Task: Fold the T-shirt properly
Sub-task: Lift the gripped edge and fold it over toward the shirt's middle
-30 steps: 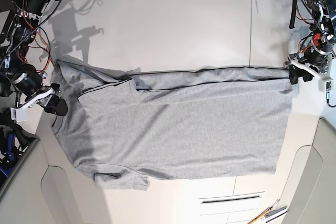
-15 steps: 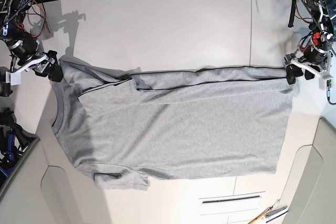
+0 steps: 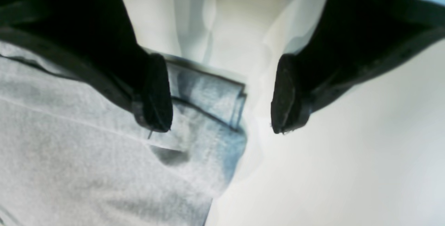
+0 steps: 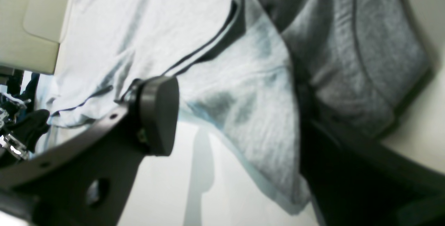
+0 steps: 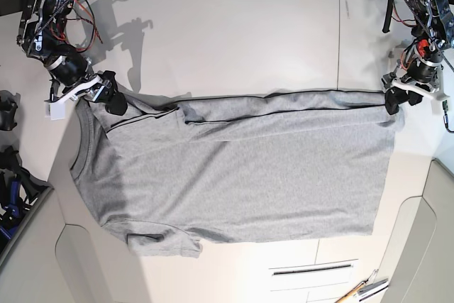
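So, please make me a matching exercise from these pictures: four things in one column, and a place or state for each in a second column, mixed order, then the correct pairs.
Things:
1. T-shirt
2. left gripper
3. right gripper
4. table

Places or states:
a. at the shirt's shoulder corner, base view's left side
b. white, flat, under everything
c. grey, spread out, far edge folded over
d. open, fingers either side of the hem corner

Pairs: 1-c, 2-d, 3-a, 4-b
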You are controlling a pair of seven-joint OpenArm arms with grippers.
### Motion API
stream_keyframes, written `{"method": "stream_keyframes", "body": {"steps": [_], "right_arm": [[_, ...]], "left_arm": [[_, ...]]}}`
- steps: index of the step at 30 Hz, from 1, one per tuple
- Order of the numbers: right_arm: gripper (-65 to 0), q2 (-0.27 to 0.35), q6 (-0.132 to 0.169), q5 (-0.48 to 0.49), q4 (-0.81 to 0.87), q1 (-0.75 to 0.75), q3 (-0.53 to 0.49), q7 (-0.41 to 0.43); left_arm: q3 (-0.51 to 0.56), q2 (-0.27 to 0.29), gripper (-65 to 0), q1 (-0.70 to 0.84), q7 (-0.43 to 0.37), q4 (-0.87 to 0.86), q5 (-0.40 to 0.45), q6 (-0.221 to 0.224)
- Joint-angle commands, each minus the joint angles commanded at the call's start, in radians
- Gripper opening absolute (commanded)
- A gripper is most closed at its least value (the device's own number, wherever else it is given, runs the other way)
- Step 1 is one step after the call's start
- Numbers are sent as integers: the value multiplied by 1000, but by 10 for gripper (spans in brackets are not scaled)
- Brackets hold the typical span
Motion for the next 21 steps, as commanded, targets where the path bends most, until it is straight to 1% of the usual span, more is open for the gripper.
{"method": "stream_keyframes", "body": {"steps": [3, 4, 5, 6, 8, 9, 10, 11, 12, 13, 14, 15, 17, 20, 21], "right_arm": [[-241, 0, 0, -7, 0, 2, 0, 18], [-253, 1, 0, -8, 0, 2, 0, 18], [-292, 1, 0, -15, 0, 2, 0, 18], [-353, 1, 0, -29, 0, 2, 0, 18], [-511, 1, 0, -61, 0, 2, 0, 19], [-593, 1, 1, -71, 0, 2, 0, 21], [-650, 2, 1, -79, 0, 2, 0, 21], [-650, 4, 2, -87, 0, 2, 0, 20], [-650, 7, 9, -97, 0, 2, 2, 15], [-650, 14, 22, -95, 0, 0, 3, 5], [-650, 21, 25, -92, 0, -3, 3, -2], [-650, 30, 25, -92, 2, -5, 6, -15], [-650, 55, 27, -71, 7, -25, 9, -44], [-650, 101, 35, 0, 18, -87, 10, -69], [-650, 114, 35, 13, 21, -108, 10, -69]], "left_arm": [[0, 10, -178, 0, 15, 0, 6, 0], [0, 10, -188, 0, 15, 0, 6, 0], [0, 10, -222, 0, 15, 0, 8, 0], [0, 10, -290, 0, 15, 0, 7, 0], [0, 10, -488, 0, 21, 0, 7, 0], [0, 10, -562, 0, 26, 0, 7, 0], [0, 9, -620, 0, 26, 0, 7, 0], [0, 9, -650, 0, 26, 0, 7, 0], [0, 10, -650, 0, 26, 0, 6, -4], [0, 9, -650, 0, 29, 0, 6, -35], [0, 9, -650, 0, 41, 0, 6, -61], [0, 8, -650, 0, 63, 2, 6, -76], [-5, 5, -650, 9, 105, 10, 4, -75], [-47, 4, -650, 48, 115, 35, -29, -76], [-61, 5, -650, 63, 130, 53, -45, -87]]}}
